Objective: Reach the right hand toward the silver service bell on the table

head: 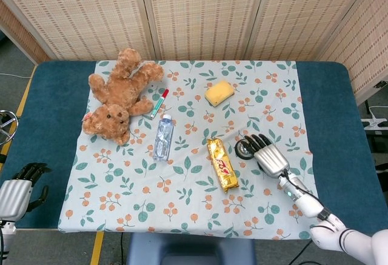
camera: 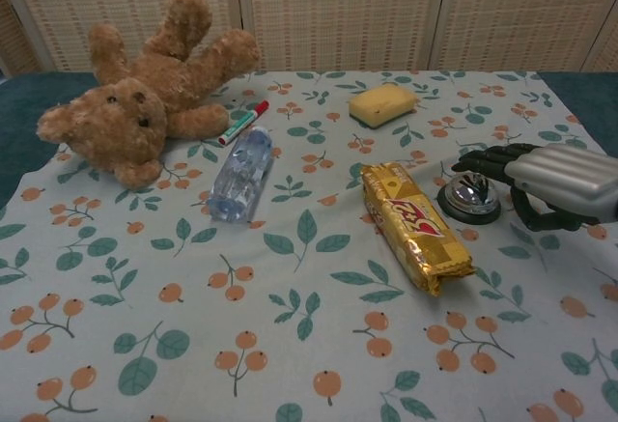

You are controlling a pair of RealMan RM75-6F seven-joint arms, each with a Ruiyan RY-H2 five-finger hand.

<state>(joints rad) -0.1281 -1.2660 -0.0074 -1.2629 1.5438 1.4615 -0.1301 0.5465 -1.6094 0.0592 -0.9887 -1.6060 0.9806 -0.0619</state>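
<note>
The silver service bell (camera: 469, 196) sits on the floral cloth, right of the gold snack pack (camera: 413, 226). In the head view the bell (head: 244, 149) is partly covered by my right hand (head: 267, 154). That right hand (camera: 550, 182) hovers just right of and over the bell, fingers spread and extended toward it, holding nothing. Whether the fingertips touch the bell I cannot tell. My left hand (head: 18, 191) rests off the cloth at the table's near left corner, fingers apart and empty.
A brown teddy bear (head: 119, 94) lies at the far left. A plastic water bottle (head: 162, 136) and a red-capped marker (head: 160, 102) lie mid-table. A yellow sponge (head: 219, 92) sits behind the bell. Blue table edge (head: 339, 125) runs on the right.
</note>
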